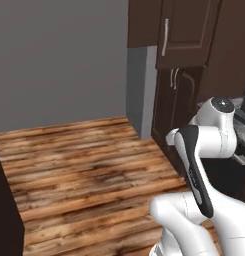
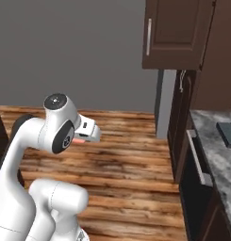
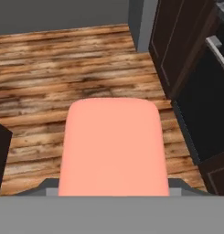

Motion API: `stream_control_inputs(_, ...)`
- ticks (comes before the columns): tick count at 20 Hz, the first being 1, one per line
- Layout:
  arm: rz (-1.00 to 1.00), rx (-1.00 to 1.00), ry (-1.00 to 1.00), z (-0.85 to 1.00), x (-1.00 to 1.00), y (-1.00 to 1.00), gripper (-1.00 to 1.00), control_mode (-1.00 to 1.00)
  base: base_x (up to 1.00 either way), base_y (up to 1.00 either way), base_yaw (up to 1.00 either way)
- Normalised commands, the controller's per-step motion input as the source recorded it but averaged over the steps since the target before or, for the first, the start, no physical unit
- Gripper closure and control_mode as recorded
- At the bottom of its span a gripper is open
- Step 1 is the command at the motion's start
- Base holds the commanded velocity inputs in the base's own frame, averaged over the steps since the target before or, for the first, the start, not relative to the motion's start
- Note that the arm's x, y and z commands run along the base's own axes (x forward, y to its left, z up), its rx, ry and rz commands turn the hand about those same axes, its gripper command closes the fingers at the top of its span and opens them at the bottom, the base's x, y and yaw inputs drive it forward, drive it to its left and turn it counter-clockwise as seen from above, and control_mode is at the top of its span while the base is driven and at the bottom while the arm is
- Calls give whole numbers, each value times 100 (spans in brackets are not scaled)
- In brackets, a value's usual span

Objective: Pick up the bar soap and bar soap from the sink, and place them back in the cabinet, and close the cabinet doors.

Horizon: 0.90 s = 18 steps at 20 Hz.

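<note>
Soap, the flat salmon bar soap (image 3: 113,146), sits clamped in the pincer (image 2: 84,137) above the wooden floor (image 1: 84,160); it looks light, stiff and likely slippery, best held across its broad flat faces.

Open wood floor (image 1: 84,160) beside cabinets (image 1: 184,35)
</note>
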Motion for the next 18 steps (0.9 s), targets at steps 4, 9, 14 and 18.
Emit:
stream_control_inputs(4,0,0,0,0,0,0,100,100,12,11,33)
stream_control_inputs(9,0,0,0,0,0,0,100,100,36,49,3)
stream_control_inputs(14,0,0,0,0,0,0,100,100,64,71,0)
stream_control_inputs(18,0,0,0,0,0,0,100,100,71,45,0)
